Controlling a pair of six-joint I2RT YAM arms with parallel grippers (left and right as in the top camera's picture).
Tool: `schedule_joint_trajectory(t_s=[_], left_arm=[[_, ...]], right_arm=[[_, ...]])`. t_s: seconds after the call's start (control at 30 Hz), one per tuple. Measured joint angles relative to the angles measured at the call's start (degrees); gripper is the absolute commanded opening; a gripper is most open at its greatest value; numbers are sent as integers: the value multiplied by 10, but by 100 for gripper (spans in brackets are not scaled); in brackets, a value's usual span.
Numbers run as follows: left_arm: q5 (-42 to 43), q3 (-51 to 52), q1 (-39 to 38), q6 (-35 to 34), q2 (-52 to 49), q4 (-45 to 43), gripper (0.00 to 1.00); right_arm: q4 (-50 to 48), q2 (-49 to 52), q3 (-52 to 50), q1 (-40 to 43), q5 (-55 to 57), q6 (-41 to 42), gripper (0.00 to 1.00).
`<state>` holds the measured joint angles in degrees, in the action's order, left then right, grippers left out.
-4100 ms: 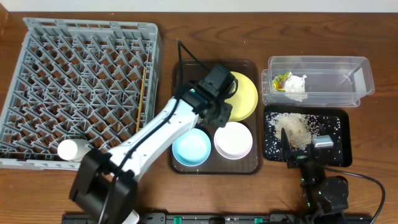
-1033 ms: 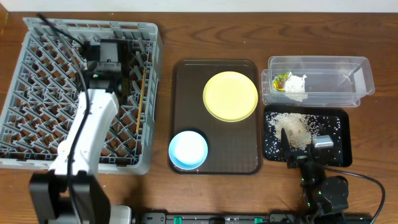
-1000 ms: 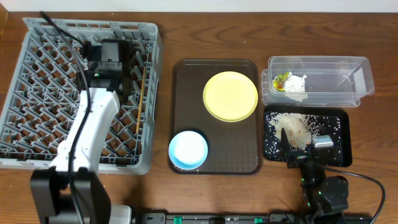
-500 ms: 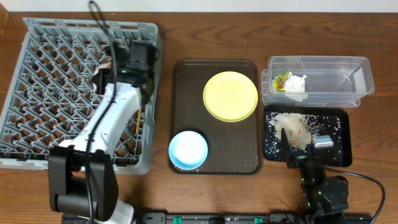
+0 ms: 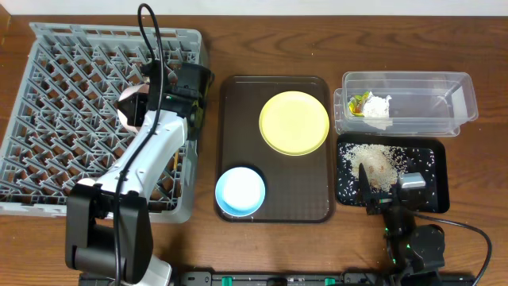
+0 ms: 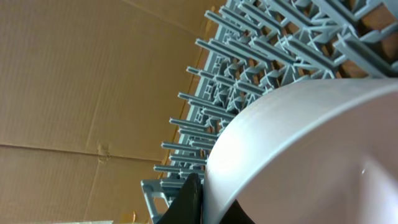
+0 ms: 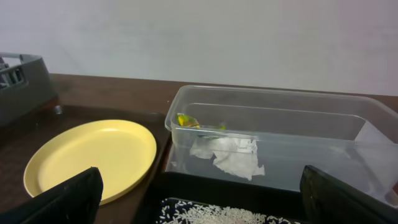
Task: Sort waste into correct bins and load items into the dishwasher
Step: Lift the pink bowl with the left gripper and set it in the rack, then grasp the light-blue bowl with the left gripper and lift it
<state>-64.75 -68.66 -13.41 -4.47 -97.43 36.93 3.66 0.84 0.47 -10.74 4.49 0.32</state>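
End effector (image 5: pixel 152 97) on smooth white bowl (image 5: pixel 130 114)

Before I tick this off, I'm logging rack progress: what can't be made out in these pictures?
- Left gripper: its own wrist hides the jaws overhead; left wrist view shows two dark fingers.
- Round white bowl: seating in the grey plastic pegged rack; arm-covered overhead, too close in left wrist view.
- Whitish rice scraps in the shallow black tray: partly under the right gripper overhead, cut off in right wrist view.
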Motion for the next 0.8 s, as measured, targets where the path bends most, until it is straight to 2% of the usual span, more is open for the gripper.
schedule_joint_trajectory(t_s=[0.33,0.43,0.53,0.6,0.7,0.8], left_arm=[[0,2,-45,-4,0,21,15],[1,2,-56,-5,0,29,28],[6,2,-68,-7,0,38,56],[24,3,-78,-10,0,47,68],[89,5,-102,-34,3,69,70],[189,5,-120,-70,21,94,70]], right_arm=[[0,0,0,0,0,0,99],[0,0,0,0,0,0,99],[0,0,0,0,0,0,99],[0,0,0,0,0,0,99],[0,0,0,0,0,0,99],[0,0,0,0,0,0,99]])
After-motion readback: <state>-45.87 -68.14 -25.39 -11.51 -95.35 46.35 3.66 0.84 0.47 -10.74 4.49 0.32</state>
